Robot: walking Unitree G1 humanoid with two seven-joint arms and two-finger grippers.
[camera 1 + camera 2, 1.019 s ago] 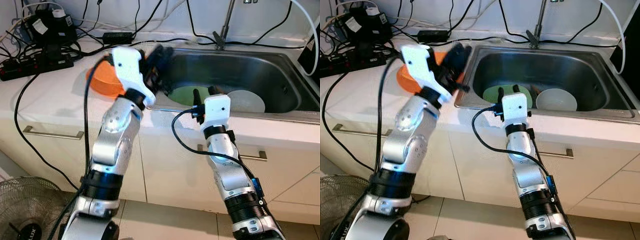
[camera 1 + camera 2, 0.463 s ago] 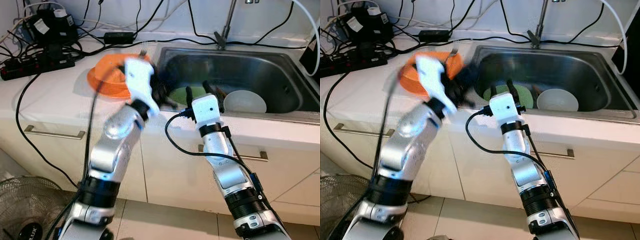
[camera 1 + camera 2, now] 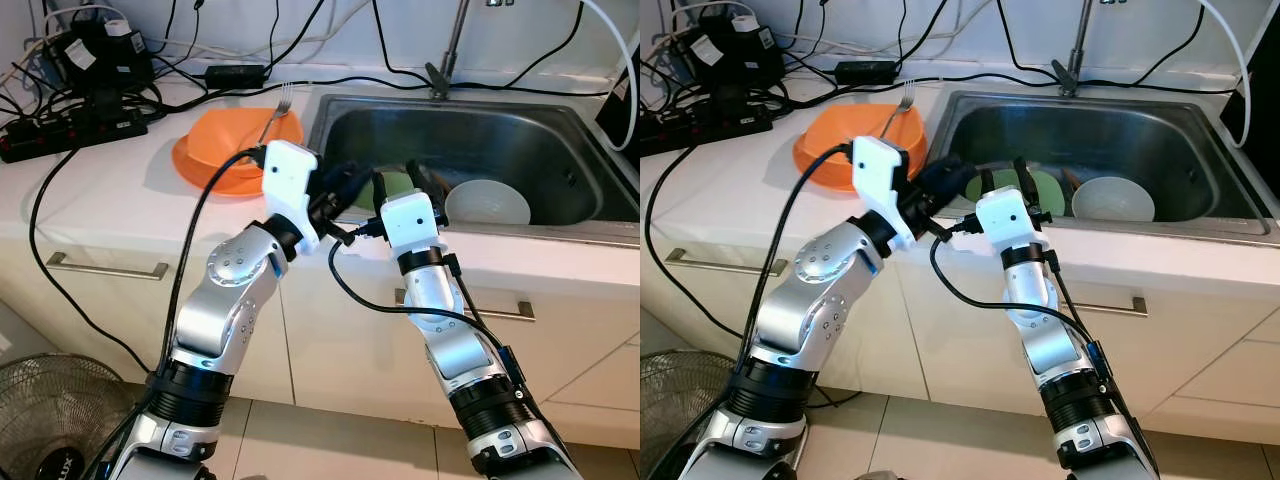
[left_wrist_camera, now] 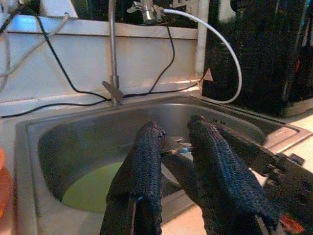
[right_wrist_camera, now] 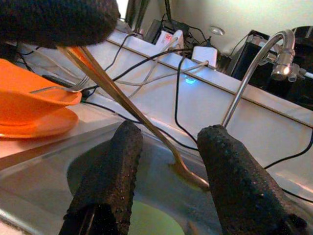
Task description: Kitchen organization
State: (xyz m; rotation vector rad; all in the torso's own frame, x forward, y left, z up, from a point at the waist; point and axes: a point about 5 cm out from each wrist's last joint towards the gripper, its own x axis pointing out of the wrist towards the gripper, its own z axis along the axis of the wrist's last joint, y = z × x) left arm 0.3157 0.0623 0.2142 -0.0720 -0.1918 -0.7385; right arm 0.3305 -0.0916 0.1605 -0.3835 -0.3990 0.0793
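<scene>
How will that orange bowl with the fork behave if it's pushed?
The orange bowl looks like light plastic, so it would probably slide easily. The fork leaning on its rim is loose and may well tip out.

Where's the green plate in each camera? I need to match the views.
Left eye: green plate on the sink floor, partly hidden by the arms.
Right eye: same spot, left of the white bowl.
Left wrist: sink floor, past the black fingers.
Right wrist: under the utensil, at.
Shared landmark: the faucet.
</scene>
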